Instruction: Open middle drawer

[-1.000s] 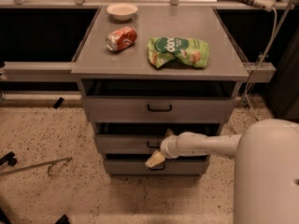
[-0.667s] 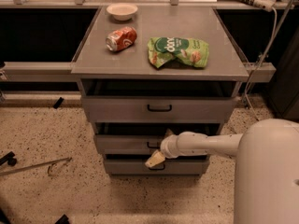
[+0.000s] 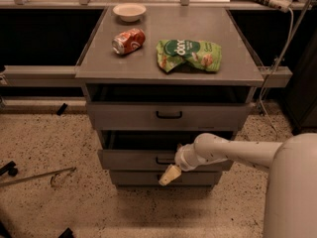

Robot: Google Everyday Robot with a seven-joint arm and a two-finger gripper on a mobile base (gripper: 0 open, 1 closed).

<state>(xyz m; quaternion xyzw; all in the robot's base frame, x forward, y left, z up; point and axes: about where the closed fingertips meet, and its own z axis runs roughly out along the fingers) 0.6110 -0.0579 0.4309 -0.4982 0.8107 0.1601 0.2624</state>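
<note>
The middle drawer is a shallow grey front with a small black bar handle, between the taller top drawer and the bottom drawer. It stands a little way out, with a dark gap above it. My gripper, cream-coloured at the end of the white arm, hangs just below and in front of the middle drawer's handle, over the bottom drawer's front.
On the cabinet top lie a red can on its side, a green snack bag and a white bowl. A cable hangs at the right. A thin rod lies on the speckled floor at the left.
My gripper has shifted slightly down and to the right near the middle drawer's handle. The drawer front looks a touch further out.
</note>
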